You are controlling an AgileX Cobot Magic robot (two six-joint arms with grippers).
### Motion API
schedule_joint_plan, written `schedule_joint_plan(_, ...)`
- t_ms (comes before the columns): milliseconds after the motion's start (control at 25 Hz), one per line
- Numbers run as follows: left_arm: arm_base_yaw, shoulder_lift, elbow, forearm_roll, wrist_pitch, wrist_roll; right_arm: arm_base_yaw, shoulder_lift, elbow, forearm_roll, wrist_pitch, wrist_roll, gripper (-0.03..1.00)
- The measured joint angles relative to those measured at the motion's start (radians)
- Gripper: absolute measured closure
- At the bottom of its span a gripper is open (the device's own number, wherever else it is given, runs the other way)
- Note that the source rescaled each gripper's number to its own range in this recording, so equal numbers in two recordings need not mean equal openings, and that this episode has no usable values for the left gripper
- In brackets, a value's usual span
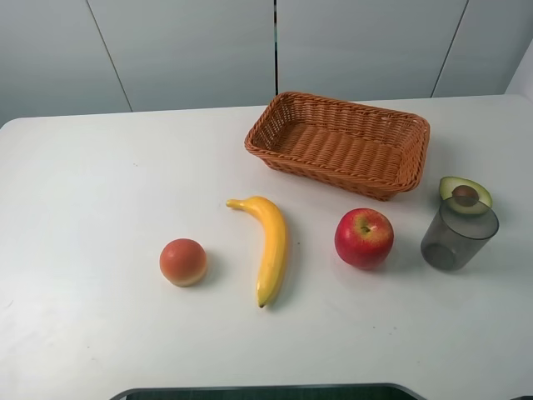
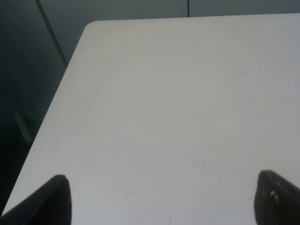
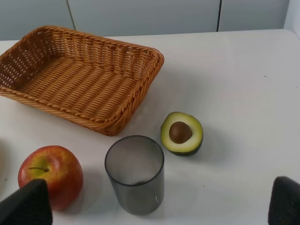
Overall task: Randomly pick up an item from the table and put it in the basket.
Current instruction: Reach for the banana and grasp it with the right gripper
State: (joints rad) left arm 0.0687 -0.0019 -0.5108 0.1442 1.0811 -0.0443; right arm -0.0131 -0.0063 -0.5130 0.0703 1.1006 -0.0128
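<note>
A long yellow banana point(image 1: 269, 244) with a dark tip lies on the white table point(image 1: 100, 183), in front of the middle. The orange-brown wicker basket point(image 1: 340, 143) stands empty at the back right; it also shows in the right wrist view point(image 3: 75, 77). Neither gripper shows in the exterior high view. My left gripper point(image 2: 161, 199) is open over bare table near the table's left corner, far from the banana. My right gripper point(image 3: 157, 206) is open and empty, near the cup and the apple. The banana is out of both wrist views.
A red apple point(image 1: 364, 237) point(image 3: 50, 174) lies right of the banana. A round orange-pink fruit point(image 1: 183, 262) lies left of it. A translucent grey cup point(image 1: 459, 233) point(image 3: 135, 172) stands at the right, with a halved avocado point(image 1: 465, 195) point(image 3: 182, 133) behind it.
</note>
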Motion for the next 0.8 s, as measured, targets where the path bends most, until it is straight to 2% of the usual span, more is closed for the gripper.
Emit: schedule_joint_plan(800,0.000,0.000,0.000,0.000,0.000,-0.002,0.000,0.000,0.000,0.000,0.000,0.000,-0.03)
